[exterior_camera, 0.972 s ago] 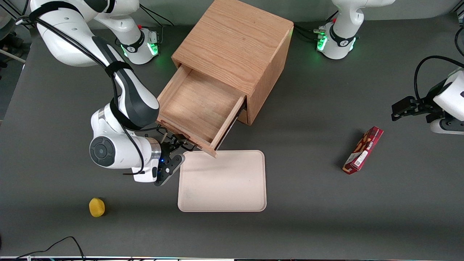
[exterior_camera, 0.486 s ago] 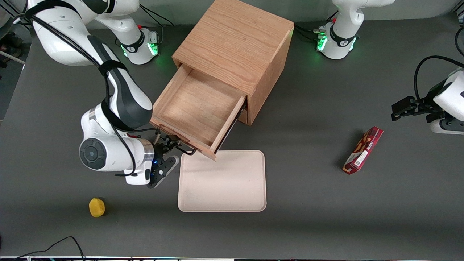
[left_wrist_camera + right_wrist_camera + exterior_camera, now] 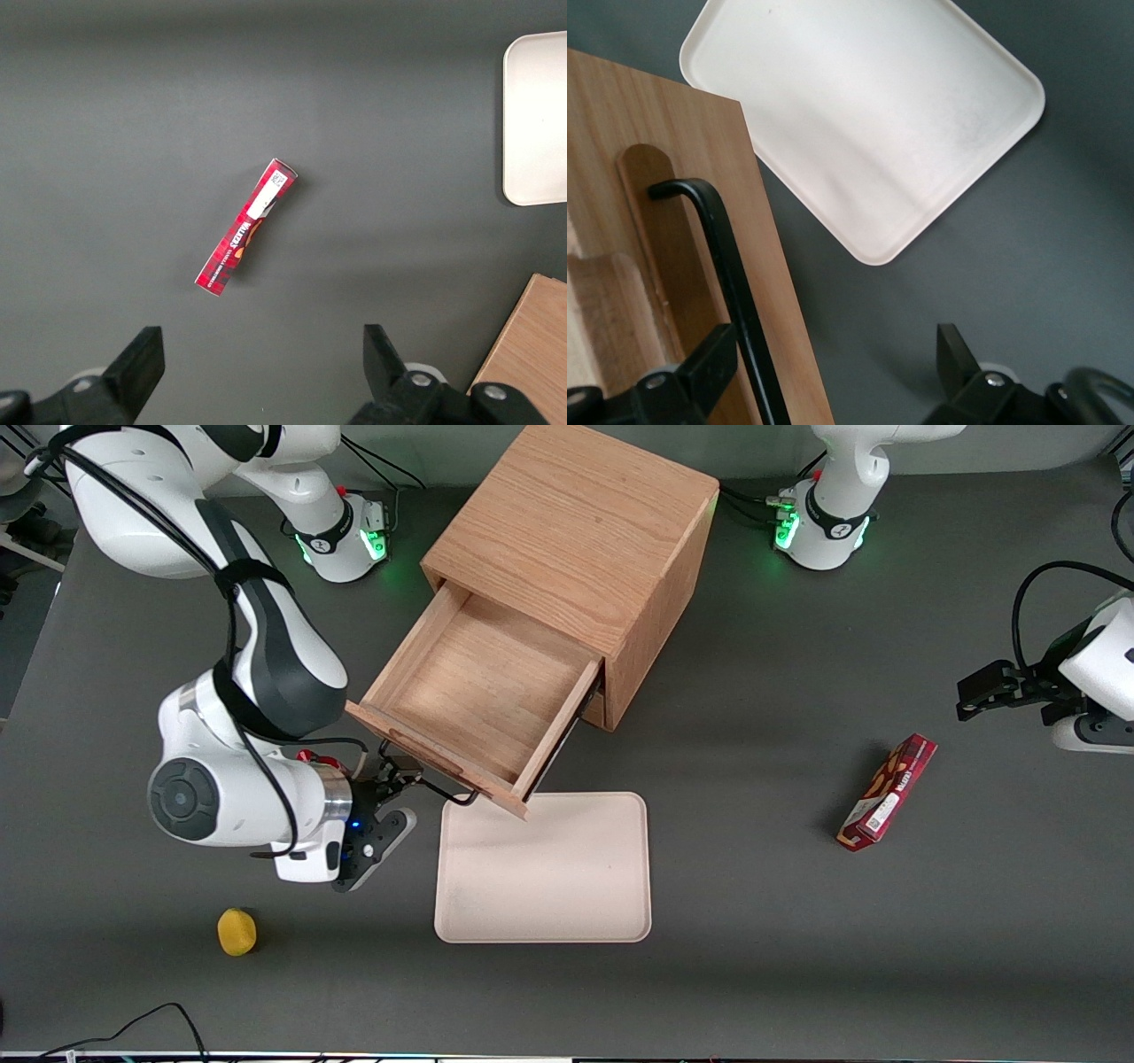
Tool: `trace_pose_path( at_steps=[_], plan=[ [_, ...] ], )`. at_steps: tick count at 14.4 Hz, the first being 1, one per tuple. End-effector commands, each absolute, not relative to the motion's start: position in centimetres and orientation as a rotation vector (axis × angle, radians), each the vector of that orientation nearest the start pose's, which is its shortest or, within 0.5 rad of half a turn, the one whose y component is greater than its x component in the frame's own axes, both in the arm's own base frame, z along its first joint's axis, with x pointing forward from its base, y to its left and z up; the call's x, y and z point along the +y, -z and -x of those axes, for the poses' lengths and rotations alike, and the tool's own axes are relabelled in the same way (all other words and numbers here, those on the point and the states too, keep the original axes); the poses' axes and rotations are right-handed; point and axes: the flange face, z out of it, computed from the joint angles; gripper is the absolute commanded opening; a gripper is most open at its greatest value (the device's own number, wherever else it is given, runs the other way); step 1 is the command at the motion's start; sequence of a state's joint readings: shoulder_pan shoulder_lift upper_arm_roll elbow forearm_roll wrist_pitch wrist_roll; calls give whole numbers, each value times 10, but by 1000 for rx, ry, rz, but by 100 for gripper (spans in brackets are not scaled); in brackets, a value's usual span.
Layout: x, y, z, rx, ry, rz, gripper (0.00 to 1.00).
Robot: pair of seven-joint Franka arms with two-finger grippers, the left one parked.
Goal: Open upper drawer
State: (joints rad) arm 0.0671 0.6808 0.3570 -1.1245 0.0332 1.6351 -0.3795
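The wooden cabinet (image 3: 576, 558) stands with its upper drawer (image 3: 478, 691) drawn well out, plain inside bare, its front corner overhanging the cream tray (image 3: 567, 886). The working arm's gripper (image 3: 400, 772) sits at the drawer front, fingers spread wide with the black wire handle (image 3: 735, 274) passing beside one finger (image 3: 700, 372), the other well apart and nothing clamped. Further pulling could overrun the drawer's travel and drag the cabinet, or a finger could snag the handle as it leaves. A red snack box (image 3: 888, 792) lies toward the parked arm's end, a small yellow object (image 3: 236, 932) toward the working arm's. The lower drawer is hidden under the open one; fingertip contact with the handle cannot be made out.
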Motion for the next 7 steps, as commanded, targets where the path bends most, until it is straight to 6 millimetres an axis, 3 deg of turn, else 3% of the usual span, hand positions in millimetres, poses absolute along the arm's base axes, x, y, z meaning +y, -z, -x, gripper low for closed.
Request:
trace_pose_path(
  at_steps=[1,7],
  plan=[
    [226,-442,-681,-1084,-212,2702,100],
    [199,-550,-644,-1074,-142,2763,100]
  ],
)
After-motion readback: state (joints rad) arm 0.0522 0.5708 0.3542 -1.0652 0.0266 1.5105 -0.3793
